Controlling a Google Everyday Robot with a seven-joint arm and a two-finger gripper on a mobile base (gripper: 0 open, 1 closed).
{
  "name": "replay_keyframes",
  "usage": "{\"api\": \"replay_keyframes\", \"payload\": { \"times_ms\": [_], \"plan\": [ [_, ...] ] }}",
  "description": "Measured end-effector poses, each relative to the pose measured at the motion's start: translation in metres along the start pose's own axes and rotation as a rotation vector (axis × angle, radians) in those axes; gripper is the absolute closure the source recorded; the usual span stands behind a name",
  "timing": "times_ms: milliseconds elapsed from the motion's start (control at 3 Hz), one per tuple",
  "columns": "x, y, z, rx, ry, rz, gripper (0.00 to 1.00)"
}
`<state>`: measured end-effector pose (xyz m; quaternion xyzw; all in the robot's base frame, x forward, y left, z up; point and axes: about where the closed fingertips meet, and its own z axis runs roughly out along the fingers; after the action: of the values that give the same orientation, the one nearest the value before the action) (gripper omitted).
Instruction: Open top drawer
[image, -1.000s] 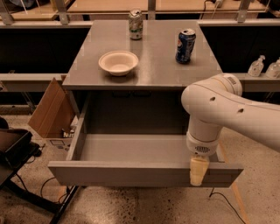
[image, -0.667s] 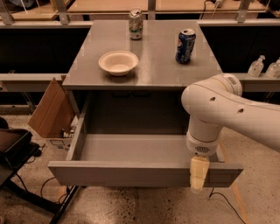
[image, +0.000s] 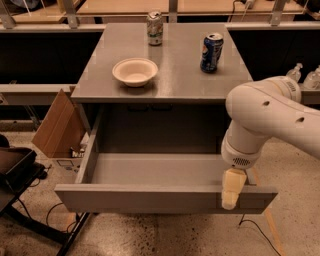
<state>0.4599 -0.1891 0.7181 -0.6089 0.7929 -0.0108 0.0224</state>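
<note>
Nearest of all is the flat grey front of the top drawer (image: 150, 197), which stands pulled well out of the cabinet toward the camera. Its long axis runs left to right across the view, its handleless face points outward at the viewer, and its grey inner box opens upward behind that face.

My gripper (image: 231, 192) hangs at the right end of that front panel. Its cream-coloured tip lies over the panel's top edge and down its outer face, close to the right corner. Whether it is open or closed, I cannot tell from this angle, but it does not have hold of the panel. My white arm (image: 265, 115) rises from it and bends away to the right, above the drawer's right side.

Left of the drawer, a cardboard box (image: 57, 125) leans against the cabinet.

Farther back, the cabinet top (image: 175, 75) carries a pale bowl (image: 135, 71) toward its left front. A blue can (image: 212, 52) stands upright to the right of the bowl, and a second can (image: 155, 28) stands upright near the back edge.
</note>
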Motion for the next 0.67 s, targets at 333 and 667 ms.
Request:
{"api": "replay_keyframes", "payload": {
  "times_ms": [333,667],
  "plan": [
    [0.006,-0.037,-0.030,0.064,-0.119,-0.049,0.00],
    [0.013,-0.079,-0.076,0.129,-0.210,-0.077,0.00]
  ]
}}
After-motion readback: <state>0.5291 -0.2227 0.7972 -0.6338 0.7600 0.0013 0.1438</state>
